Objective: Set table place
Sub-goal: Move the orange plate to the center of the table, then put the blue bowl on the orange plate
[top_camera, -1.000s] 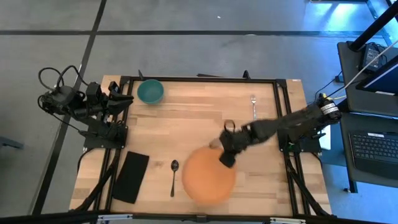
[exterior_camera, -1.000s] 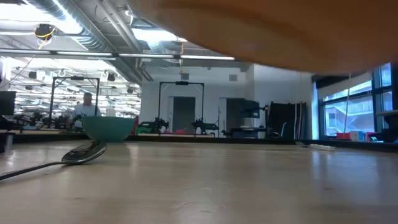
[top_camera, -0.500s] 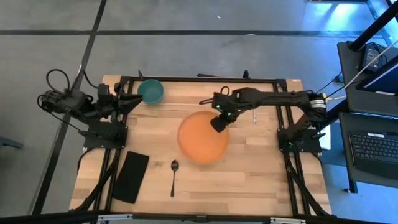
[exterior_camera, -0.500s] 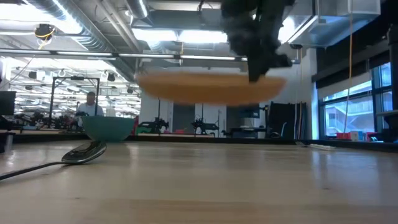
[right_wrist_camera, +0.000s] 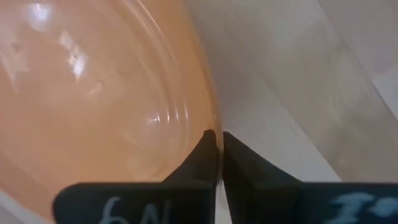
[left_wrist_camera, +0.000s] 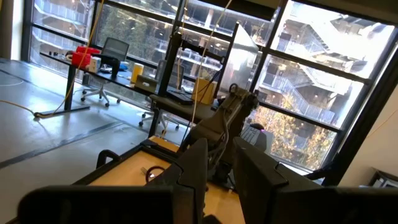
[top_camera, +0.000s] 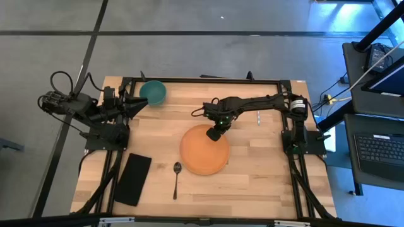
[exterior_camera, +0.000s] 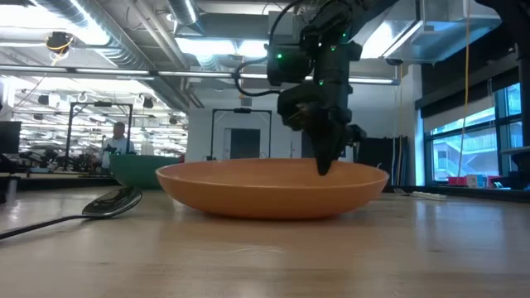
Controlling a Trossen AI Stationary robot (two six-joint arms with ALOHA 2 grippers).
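Note:
An orange plate lies on its base in the middle of the table; the low view shows it level on the wood. My right gripper is shut on the plate's far rim. My left gripper is open and empty at the far left, beside a teal bowl and apart from it. My right gripper pinches the plate's far rim between its two fingers, one finger inside the plate and one outside. The fingers come from above, slanting down from the table's far right. The plate sits level with its base on the table.
A spoon lies near the plate's left, toward the near edge. A black napkin lies at the near left. A fork lies at the far right. The teal bowl stands at the far left.
My right gripper has carried the plate from above the table's near edge toward the far edge, lifted clear, then lowered it. The plate now rests on the table's middle, with the gripper still on its rim.

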